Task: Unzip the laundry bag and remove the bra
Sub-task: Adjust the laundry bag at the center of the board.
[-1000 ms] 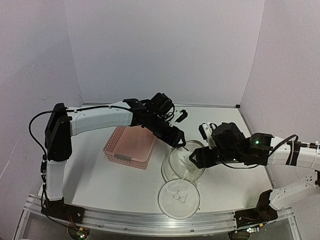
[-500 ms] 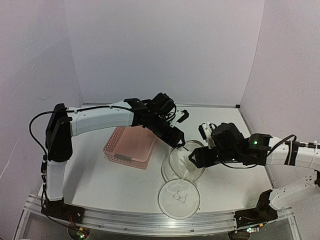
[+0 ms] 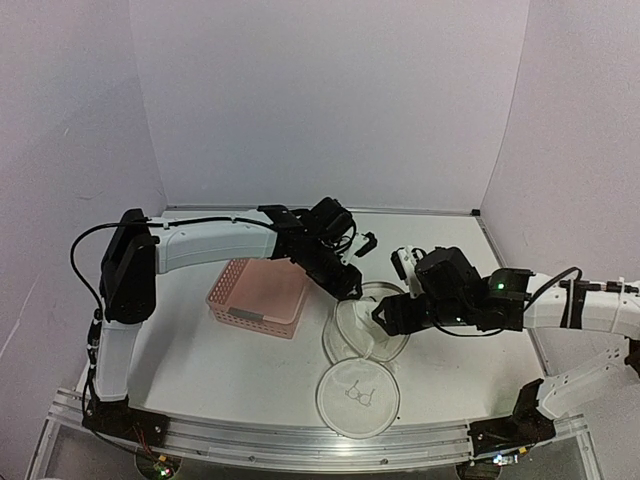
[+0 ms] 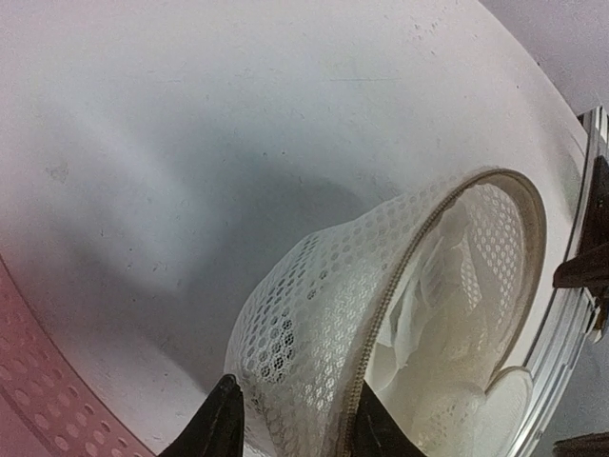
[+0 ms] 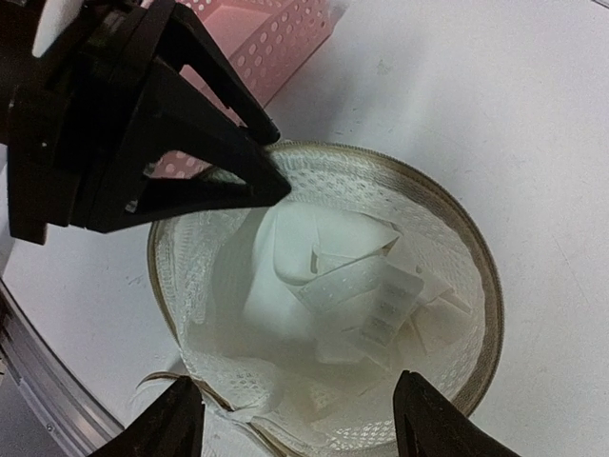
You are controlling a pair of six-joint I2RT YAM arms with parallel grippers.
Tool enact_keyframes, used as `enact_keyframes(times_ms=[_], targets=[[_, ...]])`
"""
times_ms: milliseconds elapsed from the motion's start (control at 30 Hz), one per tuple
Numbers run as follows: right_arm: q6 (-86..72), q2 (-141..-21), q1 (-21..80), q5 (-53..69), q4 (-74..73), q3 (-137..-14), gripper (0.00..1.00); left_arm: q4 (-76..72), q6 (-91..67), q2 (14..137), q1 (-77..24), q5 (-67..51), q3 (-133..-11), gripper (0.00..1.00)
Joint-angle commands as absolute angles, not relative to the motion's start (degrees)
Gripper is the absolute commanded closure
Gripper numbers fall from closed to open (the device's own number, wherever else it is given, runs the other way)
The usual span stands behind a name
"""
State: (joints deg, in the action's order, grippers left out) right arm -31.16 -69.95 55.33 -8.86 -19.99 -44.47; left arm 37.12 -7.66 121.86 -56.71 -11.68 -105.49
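The top view has soft, even light. The walls take a pale violet tint, and the arms throw only faint, wide shadows on the desk (image 3: 200, 350). This picture is sharp everywhere. In the left wrist view a broad grey shadow lies over the middle of the desk and the pink lower left corner is out of focus, but the mesh of the laundry bag (image 4: 314, 314) is crisp. The right wrist view is brighter — the desk at upper right is almost washed out, while the left gripper (image 5: 276, 162) is a black shape with little detail.
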Motion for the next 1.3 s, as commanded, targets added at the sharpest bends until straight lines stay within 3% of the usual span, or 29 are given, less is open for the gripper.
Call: enact_keyframes(times_ms=[0,167,600,1267], targets=[[-29.4,-72.2,54.9,-9.9,-16.2,-46.3,0.3,36.8,-8.1,120.5,-57.0,-9.4,-105.3,0.78],[-25.8,-75.8,54.9,-9.5,-15.1,-48.4,0.29,36.8,-9.4,119.1,-57.0,-8.4,-103.1,1.0],[-18.8,-84.3,52.4,-5.6,-12.6,-51.7,0.26,33.9,-18.0,113.0,-57.1,-8.7,-91.9,1.0],[-29.6,-92.5,49.4,-0.5,-7.4,-50.1,0.21,23.6,-31.2,107.8,-64.0,-11.4,-77.8,1.0]])
